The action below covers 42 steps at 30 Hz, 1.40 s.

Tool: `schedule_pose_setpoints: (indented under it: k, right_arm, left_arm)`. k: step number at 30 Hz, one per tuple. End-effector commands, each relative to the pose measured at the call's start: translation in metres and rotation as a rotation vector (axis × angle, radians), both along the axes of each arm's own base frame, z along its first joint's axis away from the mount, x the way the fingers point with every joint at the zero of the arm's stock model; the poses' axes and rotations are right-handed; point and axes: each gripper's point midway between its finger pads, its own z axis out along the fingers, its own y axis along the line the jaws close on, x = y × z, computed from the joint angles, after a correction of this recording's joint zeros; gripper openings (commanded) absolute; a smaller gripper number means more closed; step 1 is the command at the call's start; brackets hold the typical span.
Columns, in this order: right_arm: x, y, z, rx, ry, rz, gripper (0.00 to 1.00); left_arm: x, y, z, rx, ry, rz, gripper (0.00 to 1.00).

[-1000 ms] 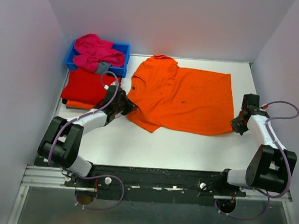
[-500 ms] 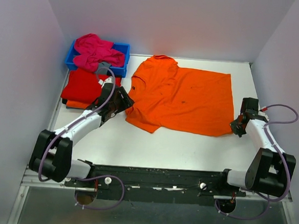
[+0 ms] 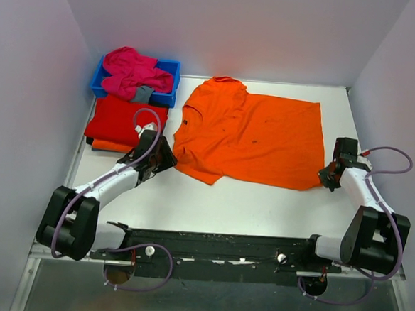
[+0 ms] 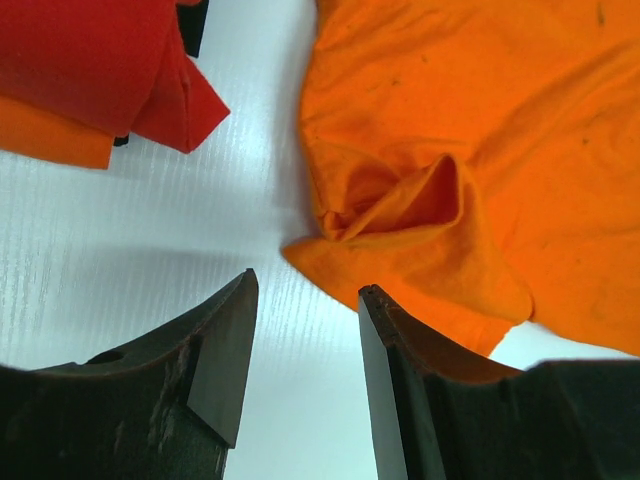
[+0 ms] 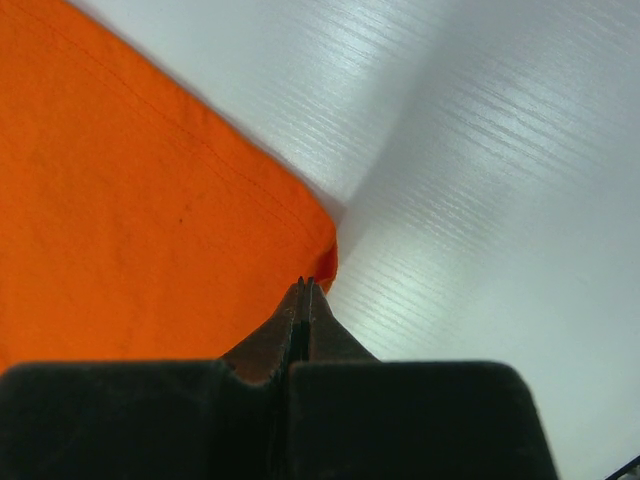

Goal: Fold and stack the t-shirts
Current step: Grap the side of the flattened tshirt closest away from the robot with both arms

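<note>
A bright orange t-shirt (image 3: pixel 251 137) lies spread flat in the middle of the table, with one sleeve (image 4: pixel 420 215) bunched at its near left. My left gripper (image 3: pixel 166 160) (image 4: pixel 307 283) hovers just short of that sleeve, open, with only bare table between its fingers. My right gripper (image 3: pixel 325 175) (image 5: pixel 305 282) is shut, its tips at the shirt's near right hem corner (image 5: pixel 318 235), and no cloth shows between them. A folded red t-shirt (image 3: pixel 124 120) (image 4: pixel 90 60) rests on a folded orange one (image 3: pixel 107 146) (image 4: pixel 50 140) at the left. A crumpled magenta-pink t-shirt (image 3: pixel 131 72) fills the bin.
The blue plastic bin (image 3: pixel 172 68) stands at the back left, with a small grey cloth piece (image 3: pixel 143 93) hanging at its front edge. White walls close in the table on three sides. Bare white table (image 3: pixel 247 204) runs between the shirt and the arm bases.
My left gripper has opened, let go of the orange shirt's sleeve and drawn back toward the near left. The right gripper has stayed shut at the hem corner and hardly moved.
</note>
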Motion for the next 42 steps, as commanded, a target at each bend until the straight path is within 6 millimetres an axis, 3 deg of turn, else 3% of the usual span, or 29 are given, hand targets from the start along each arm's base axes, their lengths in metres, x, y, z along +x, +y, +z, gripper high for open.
schedule_pose_setpoints:
  k: [1,10,16,20,25,27,31,36,42]
  right_arm:
    - [0.002,0.000,0.004,0.002,-0.037,-0.006,0.01]
    - [0.001,0.000,0.004,0.002,-0.042,-0.004,0.01]
    - [0.002,0.002,0.004,0.012,-0.045,0.009,0.01]
    - [0.003,0.002,0.006,0.010,-0.049,0.008,0.01]
    - [0.003,0.002,0.007,0.007,-0.053,0.014,0.01]
    - [0.001,0.002,0.008,0.006,-0.053,0.013,0.01]
    - [-0.002,0.003,0.010,0.009,-0.052,0.015,0.01]
    - [-0.015,0.003,0.011,-0.009,-0.052,0.014,0.01]
    - [-0.024,0.005,0.007,-0.010,-0.046,0.024,0.01]
  left_arm:
    - [0.006,-0.003,-0.011,0.014,0.019,-0.026,0.57]
    - [0.009,-0.018,-0.034,-0.024,0.087,-0.079,0.52]
    - [0.014,-0.022,-0.039,-0.026,0.106,-0.084,0.50]
    - [0.013,-0.023,-0.043,-0.035,0.116,-0.081,0.38]
    - [0.015,-0.024,-0.046,-0.022,0.119,-0.097,0.10]
    - [0.014,-0.024,-0.042,-0.026,0.109,-0.100,0.04]
    - [0.005,-0.022,-0.028,-0.025,0.090,-0.104,0.02]
    - [-0.021,-0.021,-0.002,-0.048,0.049,-0.124,0.00]
    - [-0.051,-0.016,0.013,-0.065,0.022,-0.137,0.00]
